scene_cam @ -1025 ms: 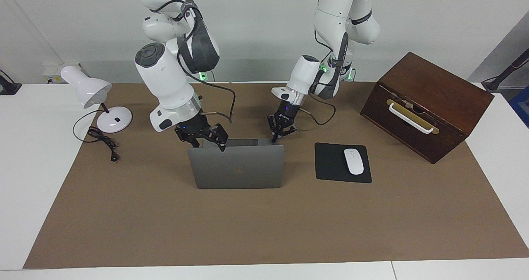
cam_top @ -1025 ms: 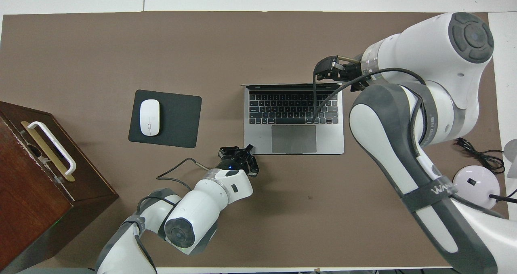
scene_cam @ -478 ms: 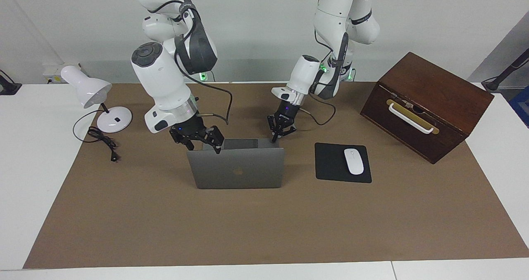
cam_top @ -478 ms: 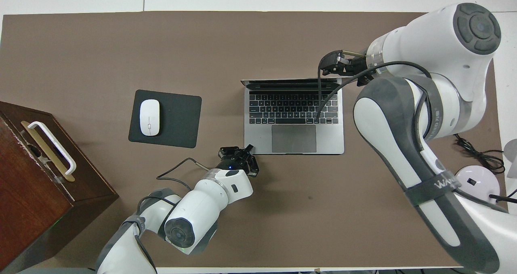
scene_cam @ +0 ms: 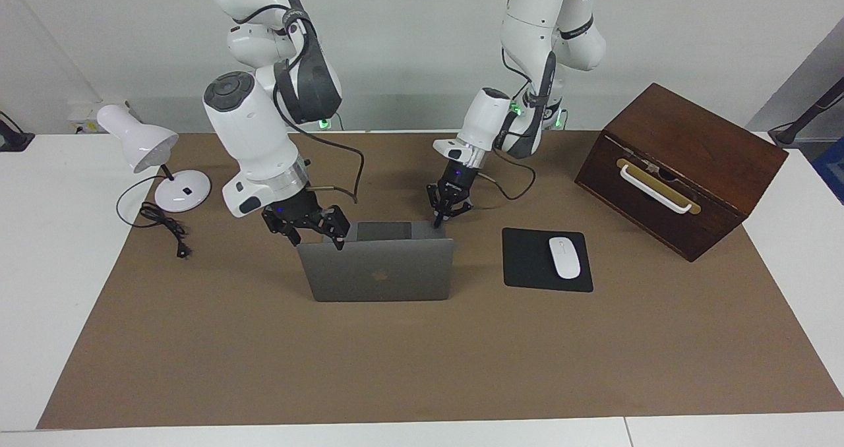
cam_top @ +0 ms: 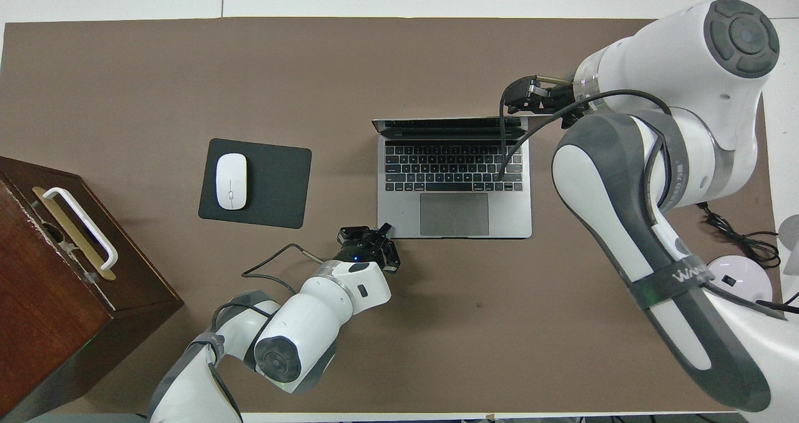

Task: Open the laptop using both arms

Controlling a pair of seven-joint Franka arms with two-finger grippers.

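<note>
The laptop (scene_cam: 379, 270) stands open in the middle of the brown mat (scene_cam: 422, 361), its lid raised nearly upright and its keyboard facing the robots. The left gripper (scene_cam: 440, 219) points down at the corner of the laptop base nearest the robots, on the side toward the left arm's end of the surface; its fingers are together and the tip touches the base there. The right gripper (scene_cam: 320, 233) is at the top edge of the lid, near the corner toward the right arm's end. Its fingers (scene_cam: 341, 239) are spread apart, with one tip at the lid's edge, and I cannot tell if they press on it. Beside the laptop, toward the left arm's end, lies a black mouse pad (scene_cam: 531, 262) with a white mouse (scene_cam: 564, 257) on it, and past that a dark wooden box (scene_cam: 679, 167). A white desk lamp (scene_cam: 148, 153) stands at the right arm's end
</note>
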